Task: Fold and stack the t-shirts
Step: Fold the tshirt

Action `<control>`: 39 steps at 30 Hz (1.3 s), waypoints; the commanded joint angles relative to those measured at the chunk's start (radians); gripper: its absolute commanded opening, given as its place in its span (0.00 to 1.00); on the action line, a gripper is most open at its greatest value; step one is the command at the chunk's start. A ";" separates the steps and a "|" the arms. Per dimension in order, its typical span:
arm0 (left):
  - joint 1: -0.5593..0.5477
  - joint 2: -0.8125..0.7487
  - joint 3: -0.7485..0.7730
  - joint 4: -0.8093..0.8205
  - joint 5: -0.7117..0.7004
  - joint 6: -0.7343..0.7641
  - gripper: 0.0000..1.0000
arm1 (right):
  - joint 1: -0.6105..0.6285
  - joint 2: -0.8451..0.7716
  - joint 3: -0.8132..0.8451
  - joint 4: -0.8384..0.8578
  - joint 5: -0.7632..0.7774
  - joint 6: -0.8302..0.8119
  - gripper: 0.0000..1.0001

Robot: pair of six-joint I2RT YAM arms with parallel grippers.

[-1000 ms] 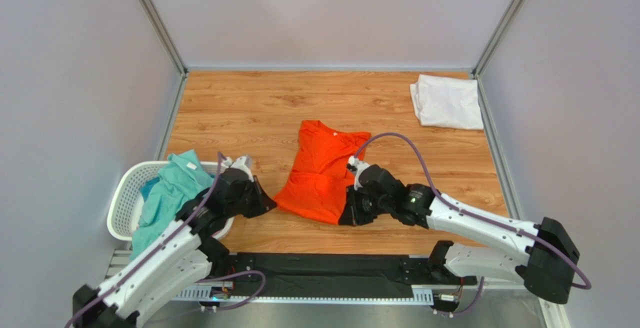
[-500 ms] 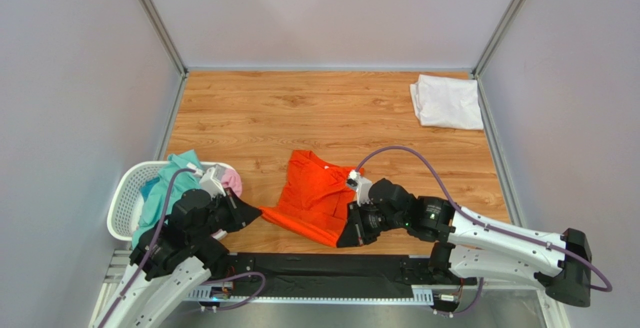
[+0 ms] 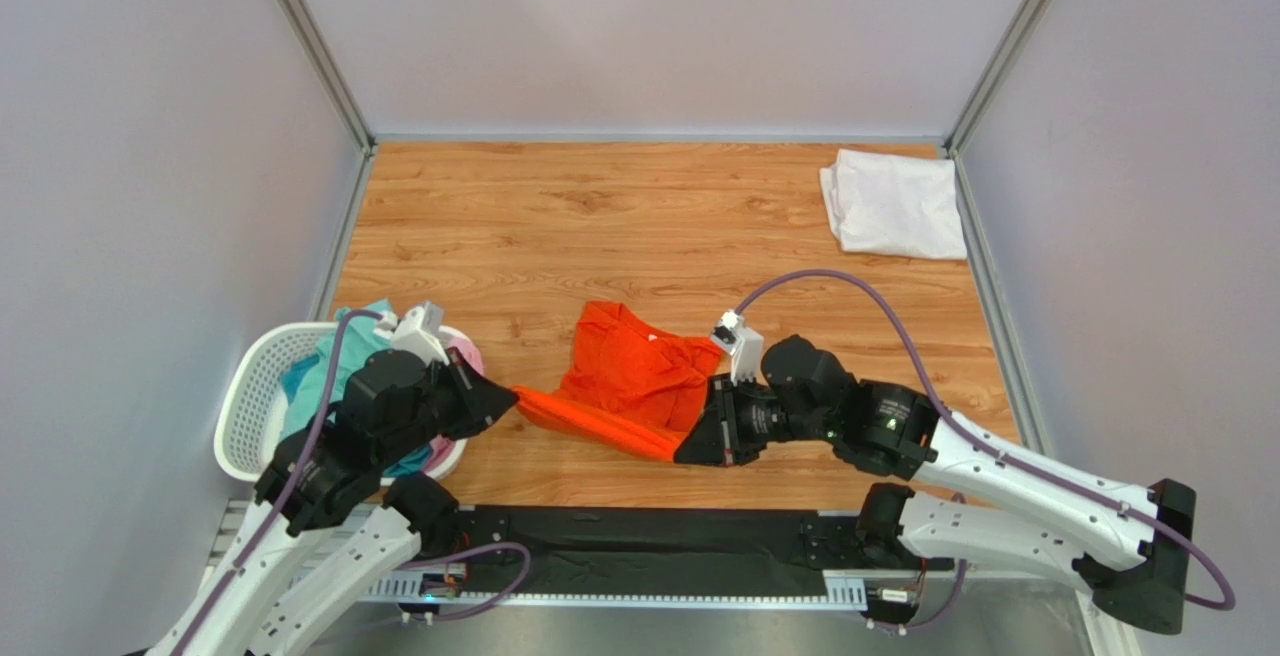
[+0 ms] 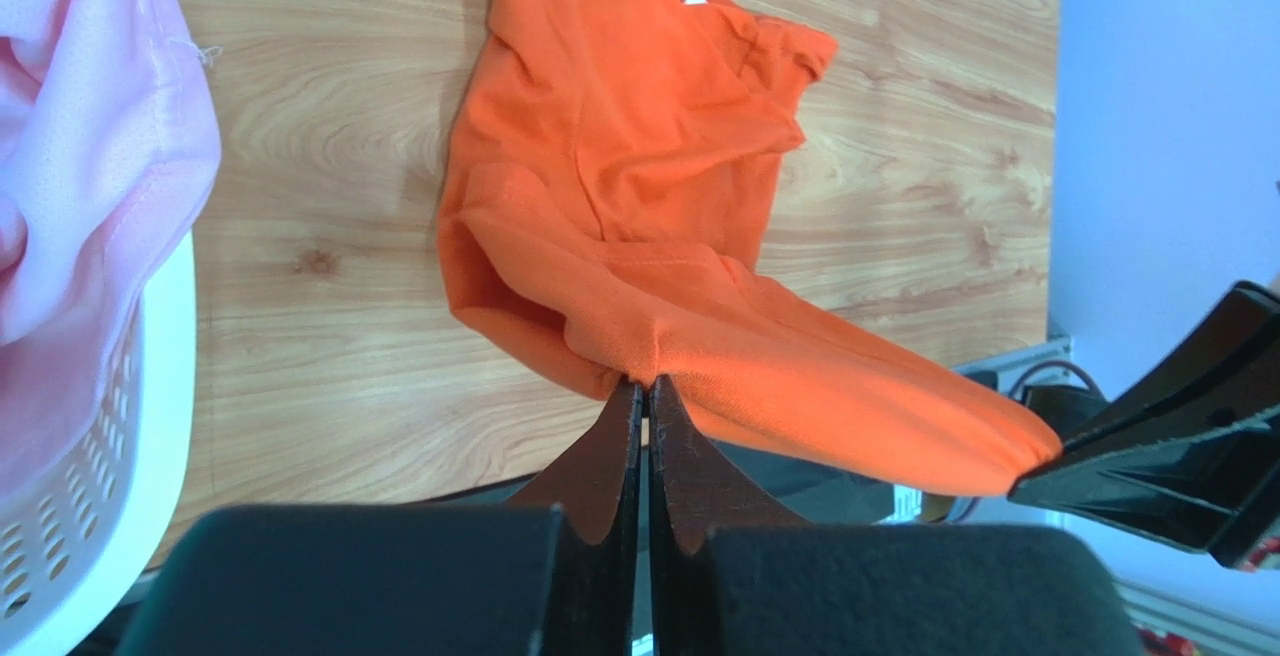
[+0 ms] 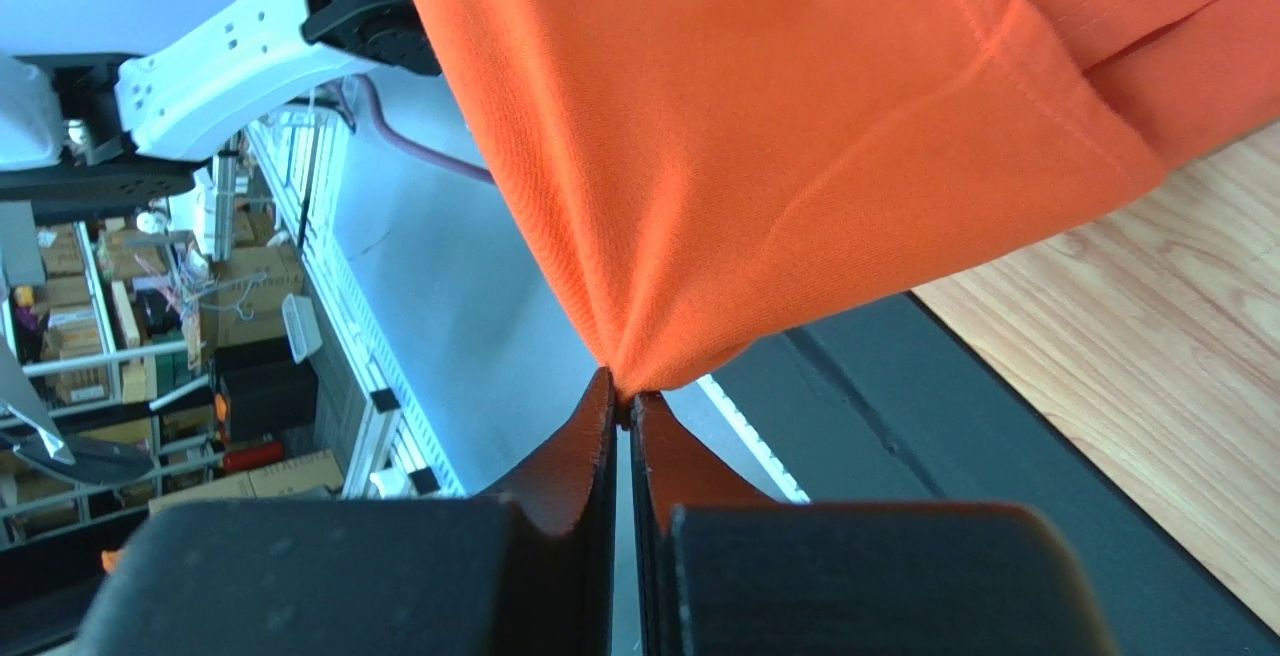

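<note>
Holding orange shirt [image 3: 631, 379] by near edge with left gripper [image 3: 508, 401] and right gripper [image 3: 685, 454], both pinched tight on cloth. Stretched between them near table [image 3: 601, 206] front edge, rest lying on wood. Seeing white shirt [image 3: 894, 203] at far-right corner.

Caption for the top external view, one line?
Left pincer and right pincer stretch the orange t-shirt taut by its near edge; a white t-shirt lies at the far right corner.

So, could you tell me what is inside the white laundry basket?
A teal shirt and a pink shirt show inside the basket; the left arm covers the near side, so anything beneath cannot be seen.
</note>
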 commanded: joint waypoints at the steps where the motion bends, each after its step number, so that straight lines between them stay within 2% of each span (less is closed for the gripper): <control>1: 0.005 0.037 0.038 0.036 -0.119 0.030 0.00 | -0.025 -0.010 0.031 -0.063 -0.033 -0.031 0.01; 6: 0.005 0.075 0.035 0.063 -0.160 0.026 0.00 | -0.092 -0.001 0.019 -0.057 -0.076 -0.051 0.01; 14: 0.005 0.177 0.038 0.158 -0.200 0.039 0.00 | -0.280 0.033 -0.021 -0.014 -0.205 -0.098 0.01; 20: 0.005 0.351 0.093 0.232 -0.257 0.059 0.00 | -0.382 0.064 -0.002 -0.011 -0.199 -0.144 0.01; 26: 0.010 0.603 0.195 0.284 -0.291 0.102 0.00 | -0.485 0.126 -0.002 -0.010 -0.196 -0.182 0.01; 34: 0.057 0.824 0.302 0.350 -0.262 0.167 0.00 | -0.660 0.248 0.016 0.047 -0.242 -0.233 0.01; 39: 0.092 0.947 0.353 0.371 -0.236 0.179 0.00 | -0.699 0.359 0.047 0.064 -0.255 -0.256 0.02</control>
